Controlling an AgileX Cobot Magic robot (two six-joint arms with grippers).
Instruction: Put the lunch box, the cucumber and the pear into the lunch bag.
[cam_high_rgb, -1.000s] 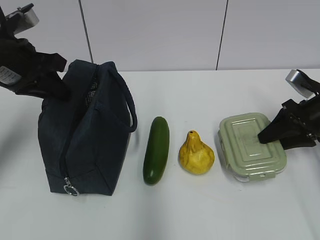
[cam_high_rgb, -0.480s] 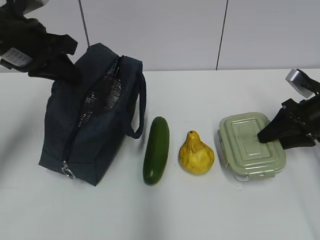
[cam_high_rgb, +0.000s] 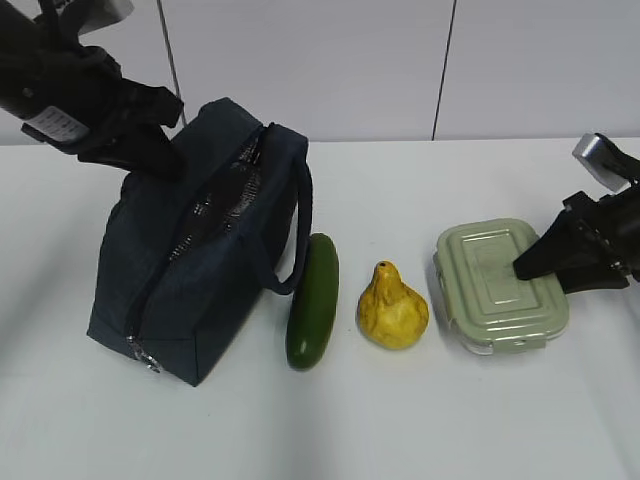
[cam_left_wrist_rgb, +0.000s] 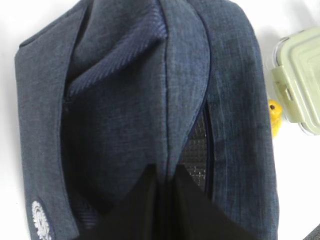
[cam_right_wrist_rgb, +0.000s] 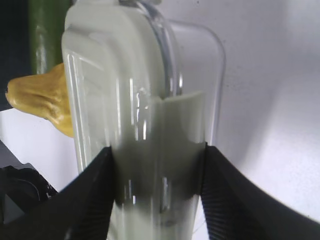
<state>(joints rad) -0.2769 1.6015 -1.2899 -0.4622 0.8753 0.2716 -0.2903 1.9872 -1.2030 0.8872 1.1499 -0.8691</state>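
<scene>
The navy lunch bag (cam_high_rgb: 210, 280) stands at the left, tilted, its top zipper open on silver lining. My left gripper (cam_high_rgb: 160, 160) is at its far top edge, shut on a fold of the bag's fabric (cam_left_wrist_rgb: 165, 180). The dark green cucumber (cam_high_rgb: 313, 300) lies next to the bag, with a bag handle against it. The yellow pear (cam_high_rgb: 393, 308) sits to its right. The lunch box (cam_high_rgb: 495, 285) with its sage-green lid is at the right. My right gripper (cam_high_rgb: 530, 265) is shut on its right end, jaws pressed on both sides (cam_right_wrist_rgb: 157, 170).
A silver zipper pull (cam_high_rgb: 150, 362) hangs at the bag's near end. A white wall with dark seams stands behind the white table (cam_high_rgb: 400, 420). The pear (cam_right_wrist_rgb: 45, 100) and cucumber (cam_right_wrist_rgb: 45, 35) show beyond the box in the right wrist view.
My left gripper has moved right, dragging the bag's top toward the cucumber and gaping its opening wider. The lunch box has shifted slightly in my right gripper.
</scene>
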